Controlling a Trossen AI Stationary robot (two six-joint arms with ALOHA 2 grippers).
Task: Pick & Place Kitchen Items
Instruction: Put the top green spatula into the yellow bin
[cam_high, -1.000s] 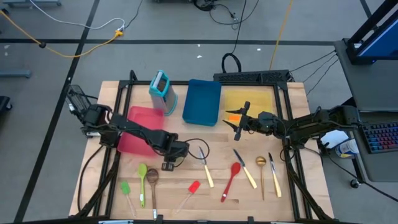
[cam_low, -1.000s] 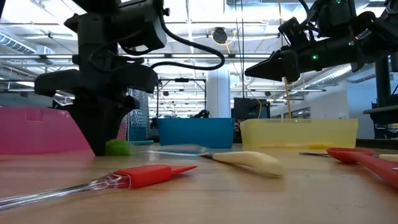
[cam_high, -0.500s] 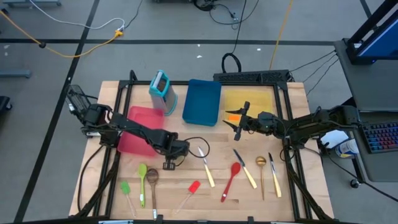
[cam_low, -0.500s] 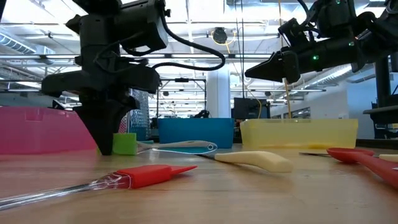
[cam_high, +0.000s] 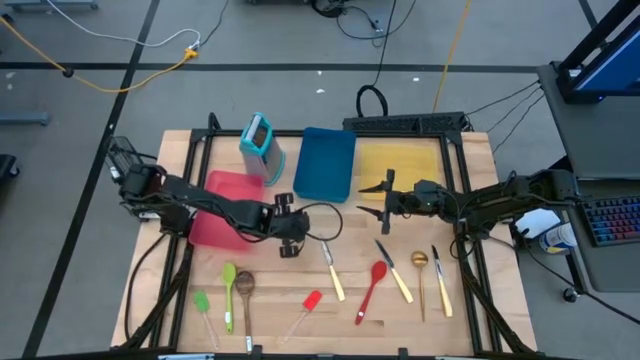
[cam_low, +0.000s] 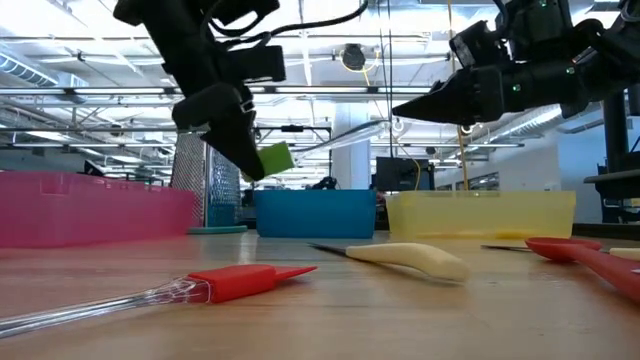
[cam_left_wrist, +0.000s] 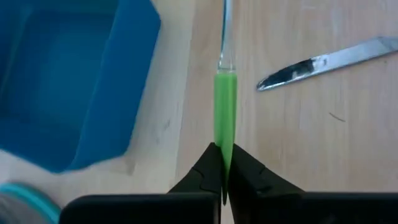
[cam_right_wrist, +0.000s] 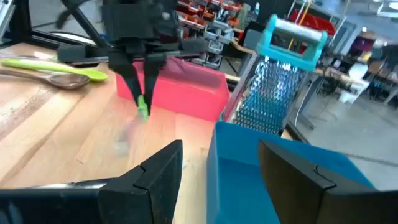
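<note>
My left gripper (cam_high: 288, 226) hangs above the table just near of the blue tray, shut on a green mini spatula (cam_low: 272, 158) with a clear handle (cam_left_wrist: 225, 31). My right gripper (cam_high: 385, 192) hovers open at the near edge of the yellow tray, touching nothing. Flat on the wood lie a green spoon (cam_high: 229, 288), a wooden spoon (cam_high: 245, 298), a second green spatula (cam_high: 203, 305), a red spatula (cam_high: 308, 304), a red spoon (cam_high: 373, 288), a gold spoon (cam_high: 420, 278) and cream-handled knives (cam_high: 333, 276). My left gripper pinches the spatula's green blade (cam_left_wrist: 225, 124) between its two fingers, at the blade's free end. The spatula sticks out at a steep angle to the fingers, clear handle pointing away from them. It is lifted clear of the table and tilted, the handle (cam_low: 350, 135) rising away from the gripper.
A pink tray (cam_high: 225, 208), blue tray (cam_high: 325, 162) and yellow tray (cam_high: 405, 162) sit along the far half of the table. A teal upright holder (cam_high: 260, 145) stands left of the blue tray. Bare wood lies between the trays and the utensil row.
My left gripper has risen from the table and moved toward the far edge and slightly right, toward the blue tray, tipping from pointing straight down to a slant. The green spatula, whose blade stood on the wood half a second ago, is now lifted clear.
</note>
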